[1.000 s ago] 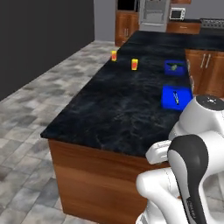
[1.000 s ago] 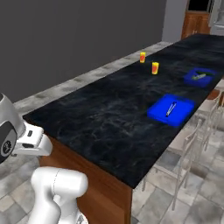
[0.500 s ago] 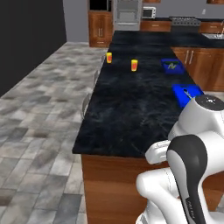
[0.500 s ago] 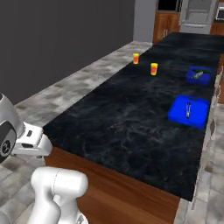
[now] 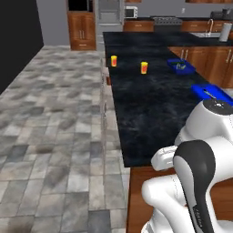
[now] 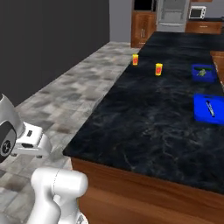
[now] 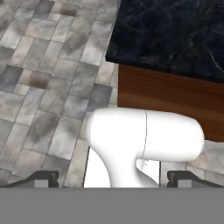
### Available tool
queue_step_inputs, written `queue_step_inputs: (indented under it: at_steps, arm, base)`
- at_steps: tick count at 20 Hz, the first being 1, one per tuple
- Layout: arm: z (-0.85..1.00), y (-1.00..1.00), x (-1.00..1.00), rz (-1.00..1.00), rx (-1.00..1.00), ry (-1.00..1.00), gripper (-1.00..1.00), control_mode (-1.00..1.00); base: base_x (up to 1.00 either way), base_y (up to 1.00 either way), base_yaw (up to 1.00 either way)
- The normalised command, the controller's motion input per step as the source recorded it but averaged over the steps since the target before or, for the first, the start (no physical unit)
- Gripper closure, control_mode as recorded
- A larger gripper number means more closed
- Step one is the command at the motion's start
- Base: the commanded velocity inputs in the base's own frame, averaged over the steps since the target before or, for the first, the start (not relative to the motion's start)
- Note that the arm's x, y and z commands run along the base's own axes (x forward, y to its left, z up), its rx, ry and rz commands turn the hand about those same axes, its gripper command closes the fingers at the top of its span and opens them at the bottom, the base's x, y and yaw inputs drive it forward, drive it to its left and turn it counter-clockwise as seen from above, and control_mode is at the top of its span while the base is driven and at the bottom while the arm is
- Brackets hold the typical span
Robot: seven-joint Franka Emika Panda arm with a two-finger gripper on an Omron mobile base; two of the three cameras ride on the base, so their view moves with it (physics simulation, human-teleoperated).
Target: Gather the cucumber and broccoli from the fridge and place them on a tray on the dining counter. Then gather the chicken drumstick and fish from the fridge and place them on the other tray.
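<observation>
Two blue trays rest on the black dining counter [image 6: 148, 118]. The far tray [image 5: 180, 67] [image 6: 203, 72] holds something green, too small to name. A thin grey thing lies in the near tray [image 5: 210, 92] [image 6: 209, 108]; what it is I cannot tell. The steel fridge [image 5: 109, 11] [image 6: 173, 13] stands open at the back of the kitchen. My gripper [image 7: 113, 179] points down at the tiled floor beside the counter's end. It is open, and its two dark fingertips [image 7: 41, 178] stand wide apart with nothing held. No chicken drumstick is visible.
Two yellow cups [image 5: 113, 60] [image 5: 144, 67] stand on the counter's far part, also visible from the right [image 6: 135, 59] [image 6: 159, 68]. A microwave [image 6: 197, 12] sits right of the fridge. Open tiled floor [image 5: 54, 118] runs along the counter's left side toward the fridge.
The whole picture has shifted: the base has turned and driven, so the counter now runs lengthwise toward the fridge. The trays and cups have not moved on the counter.
</observation>
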Motion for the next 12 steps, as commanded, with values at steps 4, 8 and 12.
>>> queue_step_inputs:
  at_steps: [4,8,12]
  arm:
    - [0.0,0.0,0.0,0.0,0.0,0.0,-1.0,1.0]
    - [0.0,0.0,0.0,0.0,0.0,0.0,-1.0,1.0]
    - [0.0,0.0,0.0,0.0,0.0,0.0,-1.0,1.0]
  base:
    - [0.2,1.0,-0.34]
    - [0.34,1.0,-0.35]
    - [0.45,1.0,-0.35]
